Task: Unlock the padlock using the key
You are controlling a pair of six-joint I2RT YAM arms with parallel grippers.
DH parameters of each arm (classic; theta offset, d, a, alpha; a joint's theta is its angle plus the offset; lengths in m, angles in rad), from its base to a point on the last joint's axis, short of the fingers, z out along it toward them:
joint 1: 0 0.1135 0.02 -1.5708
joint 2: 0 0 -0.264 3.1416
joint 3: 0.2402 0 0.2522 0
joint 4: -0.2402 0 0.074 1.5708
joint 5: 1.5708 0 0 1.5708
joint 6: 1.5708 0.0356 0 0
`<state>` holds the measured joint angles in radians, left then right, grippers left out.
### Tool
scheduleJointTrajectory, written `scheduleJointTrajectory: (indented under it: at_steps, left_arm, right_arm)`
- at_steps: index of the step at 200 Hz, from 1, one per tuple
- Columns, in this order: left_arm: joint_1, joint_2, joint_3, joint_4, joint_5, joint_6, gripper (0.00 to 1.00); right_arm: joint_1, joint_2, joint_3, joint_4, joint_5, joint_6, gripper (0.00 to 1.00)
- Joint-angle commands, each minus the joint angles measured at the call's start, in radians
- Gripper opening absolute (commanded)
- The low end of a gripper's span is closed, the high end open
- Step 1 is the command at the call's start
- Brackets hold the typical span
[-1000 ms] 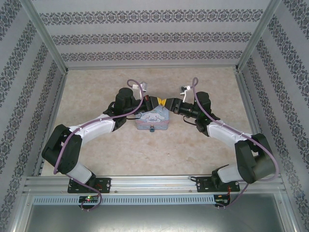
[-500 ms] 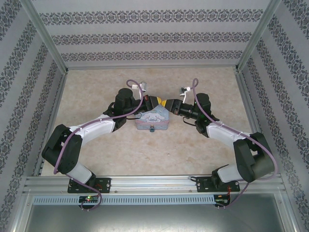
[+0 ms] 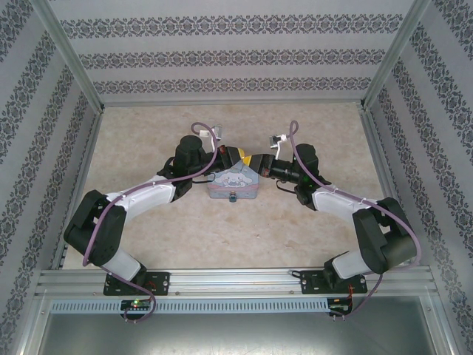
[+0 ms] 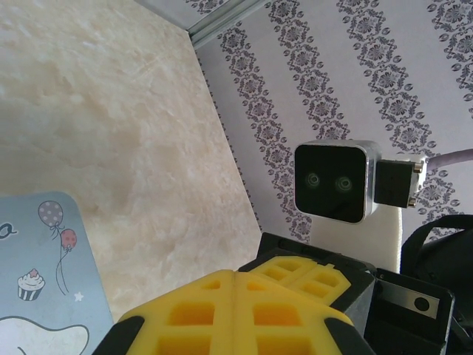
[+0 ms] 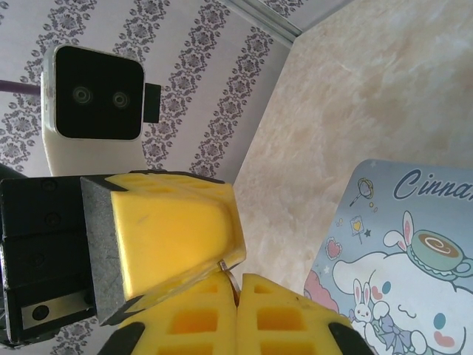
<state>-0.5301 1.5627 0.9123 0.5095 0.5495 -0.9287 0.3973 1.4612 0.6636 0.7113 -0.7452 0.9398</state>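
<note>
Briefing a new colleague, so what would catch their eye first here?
The left claw and right claw, both shut, meet tip to tip at mid-table. A light-blue cartoon tin lies beside them on the near side. In the right wrist view a small metal piece peeks out between them.

Free table point(image 3: 222, 237) around central tin point(image 3: 233, 186).

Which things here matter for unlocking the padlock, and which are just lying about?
Job:
- padlock, small dark piece at the tin's near side
- key, apparently the metal sliver where the fingertips meet
- left gripper and right gripper, both shut, tip to tip above the tin's far edge

Lying about:
- tin, light blue with a cartoon lid
- table
</note>
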Motion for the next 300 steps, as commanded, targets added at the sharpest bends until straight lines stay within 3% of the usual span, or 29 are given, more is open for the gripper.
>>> scheduleJointTrajectory:
  at_steps: [1,43,58,78,101,124,151,176,217,300]
  left_arm:
    - [0.000,-0.001,-0.005,0.034,-0.019,-0.024,0.03]
    - [0.020,-0.052,-0.004,-0.087,-0.102,-0.118,0.61]
    - [0.022,-0.067,0.011,-0.139,-0.103,-0.148,0.71]
    - [0.022,-0.080,0.045,-0.231,-0.100,-0.197,0.76]
    - [0.022,-0.086,0.086,-0.355,-0.090,-0.272,0.77]
    - [0.022,-0.081,0.099,-0.424,-0.075,-0.372,0.77]
    - [0.016,-0.069,0.067,-0.389,-0.064,-0.507,0.74]
    - [0.002,-0.051,0.046,-0.335,-0.065,-0.590,0.70]
    - [-0.029,-0.023,0.071,-0.309,-0.073,-0.620,0.62]
    - [-0.065,0.020,0.066,-0.253,-0.088,-0.653,0.43]
  right_arm:
    - [-0.003,-0.008,-0.021,-0.015,0.013,-0.034,0.00]
    - [-0.016,-0.084,-0.049,-0.165,0.090,-0.146,0.00]
    - [-0.015,-0.105,-0.055,-0.204,0.119,-0.181,0.00]
    - [-0.010,-0.134,-0.050,-0.269,0.167,-0.234,0.00]
    - [0.028,-0.187,-0.025,-0.395,0.289,-0.341,0.00]
    - [0.116,-0.250,0.015,-0.544,0.515,-0.485,0.00]
    - [0.223,-0.291,0.048,-0.628,0.762,-0.621,0.00]
    - [0.302,-0.300,0.072,-0.648,0.895,-0.713,0.00]
    - [0.388,-0.267,0.108,-0.651,0.982,-0.802,0.00]
    - [0.414,-0.212,0.133,-0.643,0.992,-0.814,0.00]
